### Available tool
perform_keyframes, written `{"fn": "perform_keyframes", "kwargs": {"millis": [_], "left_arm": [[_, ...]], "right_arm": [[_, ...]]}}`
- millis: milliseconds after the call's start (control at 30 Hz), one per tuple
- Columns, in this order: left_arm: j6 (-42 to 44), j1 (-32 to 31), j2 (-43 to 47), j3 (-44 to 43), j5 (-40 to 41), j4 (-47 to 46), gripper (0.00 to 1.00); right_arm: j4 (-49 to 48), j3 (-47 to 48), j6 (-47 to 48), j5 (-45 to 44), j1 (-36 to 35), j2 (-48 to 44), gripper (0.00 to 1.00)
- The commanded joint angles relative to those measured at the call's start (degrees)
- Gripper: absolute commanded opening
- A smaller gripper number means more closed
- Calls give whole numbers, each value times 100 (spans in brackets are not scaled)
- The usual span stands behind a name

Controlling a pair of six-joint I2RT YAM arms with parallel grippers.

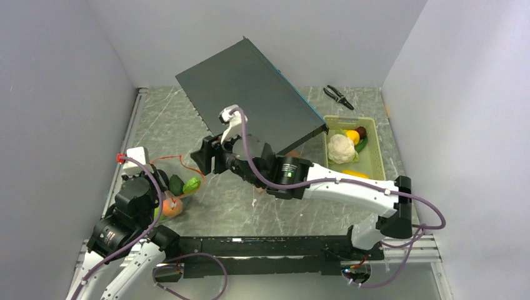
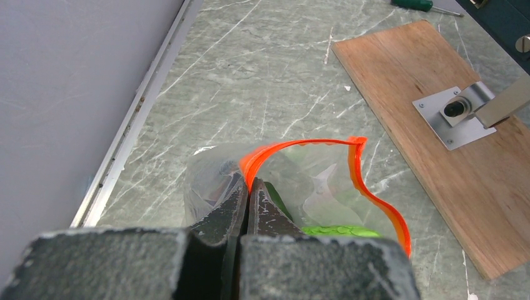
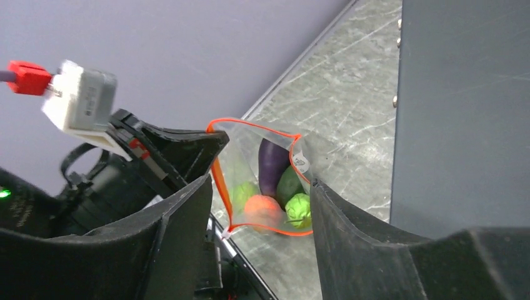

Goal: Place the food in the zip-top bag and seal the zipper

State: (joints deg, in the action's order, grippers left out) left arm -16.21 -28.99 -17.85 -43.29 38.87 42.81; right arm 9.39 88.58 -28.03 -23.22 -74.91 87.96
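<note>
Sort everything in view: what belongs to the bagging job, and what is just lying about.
Job: the zip-top bag; its zipper; the eggplant, orange and lime inside it; the cauliflower in the pale green tray; the left claw pinching the bag's mouth.
Lying about: pliers; dark panel; wooden board; screwdriver.

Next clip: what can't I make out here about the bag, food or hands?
- Top view: the left hand is hidden under its own wrist; its grip on the zip-top bag shows only in the wrist views.
- Left wrist view: fingers and crinkled plastic cover most of the food; only two green pieces show.
- Top view: pieces beside the cauliflower in the tray are too small to name.
</note>
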Motion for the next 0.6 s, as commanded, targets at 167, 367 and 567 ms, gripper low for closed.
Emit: {"fn": "perform_keyframes", "kwargs": {"millis": [167,367,567], "left_arm": [[-24,-23,-79,-31,46,-198,0],[-19,-23,-138,-45,57,-188,0],[-19,-25,-131,-37,54,-195,0]], "right_arm": [[1041,863,116,-791,-342,1542,53],[1203,1058,280,-1353,-464,2123,53],[1030,1121,487,-1582,-463,2409,48]]}}
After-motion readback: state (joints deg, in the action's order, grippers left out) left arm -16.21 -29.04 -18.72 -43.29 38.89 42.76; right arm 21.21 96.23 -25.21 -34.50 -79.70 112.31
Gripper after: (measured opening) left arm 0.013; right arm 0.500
